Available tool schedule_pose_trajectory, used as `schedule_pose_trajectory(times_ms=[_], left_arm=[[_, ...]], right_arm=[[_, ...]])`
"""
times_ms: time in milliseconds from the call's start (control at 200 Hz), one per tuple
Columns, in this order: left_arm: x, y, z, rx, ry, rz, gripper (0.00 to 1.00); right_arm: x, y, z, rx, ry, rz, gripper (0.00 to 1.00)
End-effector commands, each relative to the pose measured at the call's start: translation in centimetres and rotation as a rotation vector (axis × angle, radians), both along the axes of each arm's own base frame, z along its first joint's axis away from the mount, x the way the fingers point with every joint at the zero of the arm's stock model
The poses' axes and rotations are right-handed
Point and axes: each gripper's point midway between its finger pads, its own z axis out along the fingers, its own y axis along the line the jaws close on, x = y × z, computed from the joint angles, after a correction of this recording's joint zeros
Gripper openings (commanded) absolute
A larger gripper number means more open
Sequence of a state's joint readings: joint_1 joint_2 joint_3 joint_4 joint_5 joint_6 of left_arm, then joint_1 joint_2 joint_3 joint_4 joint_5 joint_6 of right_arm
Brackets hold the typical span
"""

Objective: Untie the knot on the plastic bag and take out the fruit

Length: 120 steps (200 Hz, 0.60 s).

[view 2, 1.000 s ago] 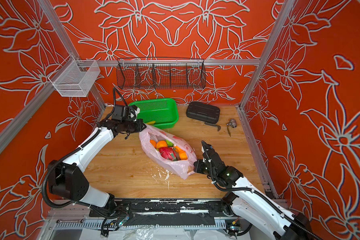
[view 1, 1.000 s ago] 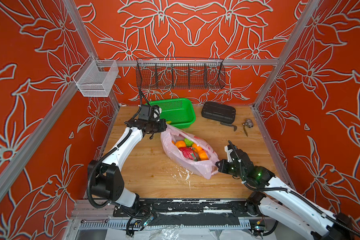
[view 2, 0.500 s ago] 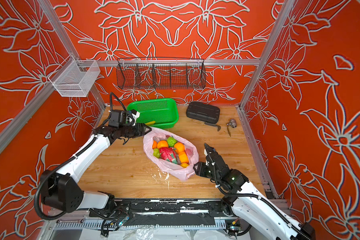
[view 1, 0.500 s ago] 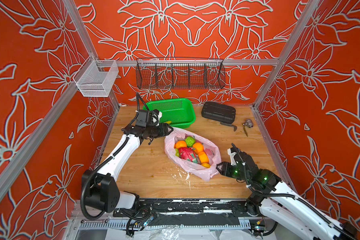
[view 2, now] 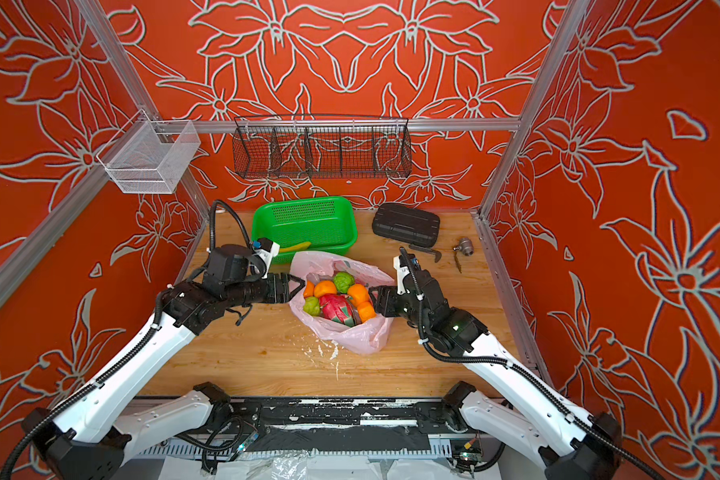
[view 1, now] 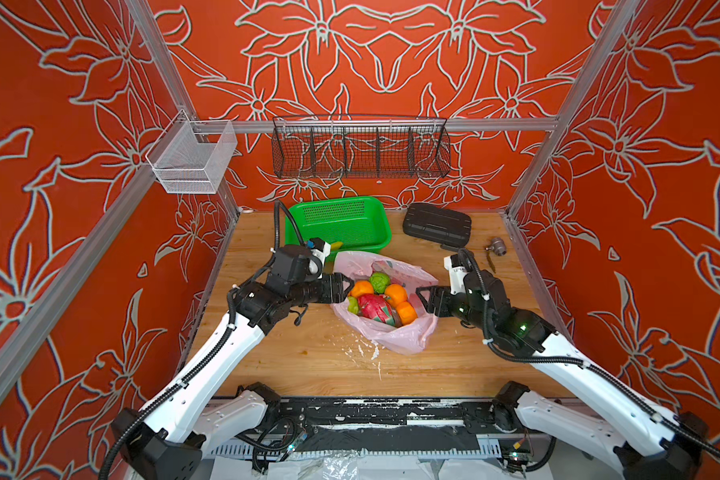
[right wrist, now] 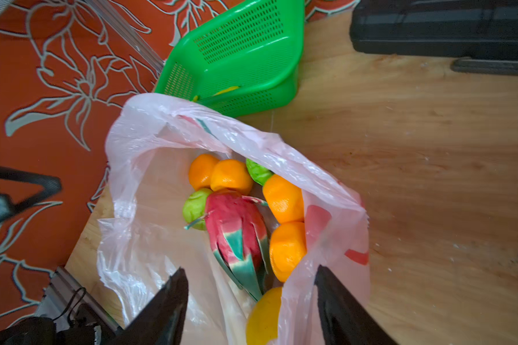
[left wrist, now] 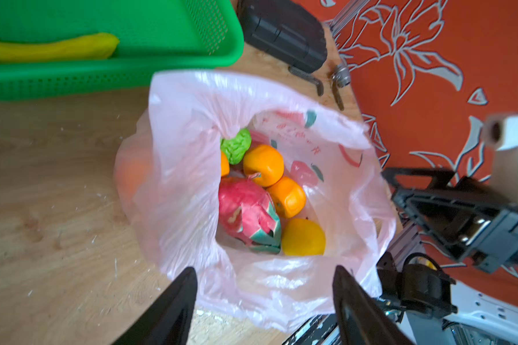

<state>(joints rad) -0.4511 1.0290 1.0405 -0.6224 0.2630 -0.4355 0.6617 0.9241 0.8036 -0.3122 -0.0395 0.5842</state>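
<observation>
The pink plastic bag [view 1: 400,336] [view 2: 362,338] lies mid-table with its mouth wide open; no knot shows. Inside sits the fruit: a red dragon fruit [view 1: 375,309] [right wrist: 237,227], oranges [view 1: 395,293] [left wrist: 263,164], green pieces [view 1: 380,281] and a yellow one [left wrist: 304,237]. My left gripper [view 1: 348,286] [left wrist: 265,268] is open at the bag's left rim, with loose plastic between its fingers, unpinched. My right gripper [view 1: 420,295] [right wrist: 249,268] is open at the right rim, straddling the bag's edge.
A green basket [view 1: 337,220] holding a banana [left wrist: 51,49] stands just behind the bag. A black case [view 1: 437,224] and a metal fitting [view 1: 495,246] lie at the back right. Wire baskets [view 1: 360,149] hang on the back rail. White crumbs [view 1: 362,351] dot the wood.
Both grippers went from shut on the bag's ends to open. The stretched bag slumped into a rounder, wide-mouthed heap. The left gripper came forward and right; the right one moved up beside the bag.
</observation>
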Motion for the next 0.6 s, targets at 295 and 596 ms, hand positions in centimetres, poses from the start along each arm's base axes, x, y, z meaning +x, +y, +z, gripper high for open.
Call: schedule_pose_trajectory(times_ms=[295, 596], left_arm=[[-0.2, -1.0, -9.4, 0.084, 0.258, -0.011, 0.75], [-1.2, -1.3, -12.0, 0.063, 0.304, -0.036, 0.56]], right_arm=[[-0.5, -3.8, -2.1, -0.223, 0.067, -0.219, 0.68], [-3.7, -9.7, 1.7, -0.19, -0.124, -0.307, 0.69]])
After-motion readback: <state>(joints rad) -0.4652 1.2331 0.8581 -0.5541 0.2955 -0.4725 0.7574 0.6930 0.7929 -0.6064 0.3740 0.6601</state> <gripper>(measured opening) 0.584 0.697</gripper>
